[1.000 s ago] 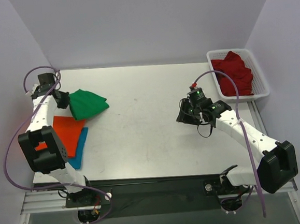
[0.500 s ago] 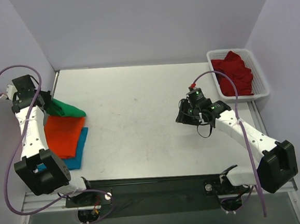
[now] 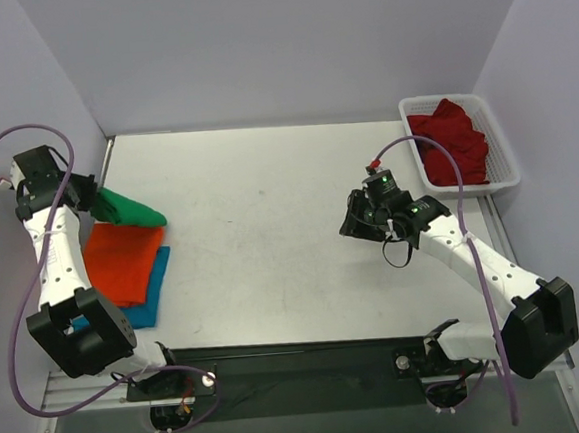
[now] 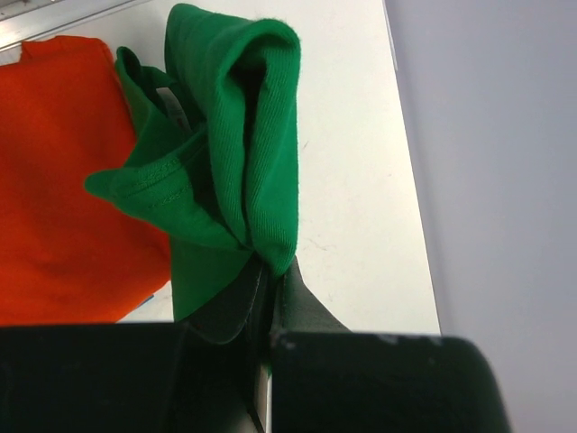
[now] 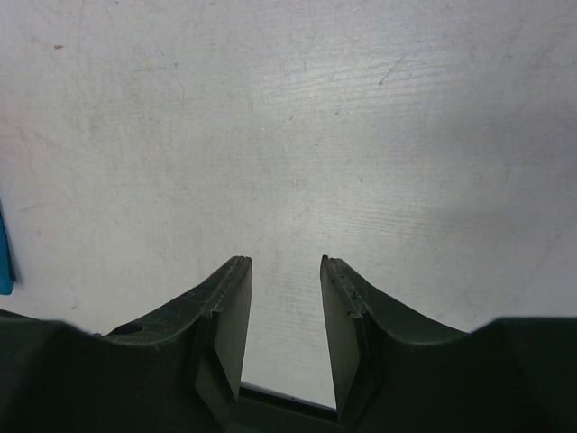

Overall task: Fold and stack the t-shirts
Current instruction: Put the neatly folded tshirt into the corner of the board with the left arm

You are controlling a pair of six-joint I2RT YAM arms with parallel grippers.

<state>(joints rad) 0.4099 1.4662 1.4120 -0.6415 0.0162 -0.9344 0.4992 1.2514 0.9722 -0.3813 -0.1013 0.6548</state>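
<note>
In the last second the left hand [image 4: 269, 287] has swung the green t-shirt [image 4: 243, 153] from the middle-left of the worktop [image 3: 273, 258] out to its left edge. The shirt now hangs bunched over the far end of the orange t-shirt [image 3: 122, 260], which lies flat on the blue t-shirt [image 3: 153, 292], so stacking looks close. That hand is pinched tight on a soft, ribbed-knit fold. The right hand [image 5: 286, 311] has not shifted; it is half open and empty above the scuffed matte white surface. A dark red t-shirt [image 3: 452, 141] lies crumpled in the white mesh basket [image 3: 511, 164]
</note>
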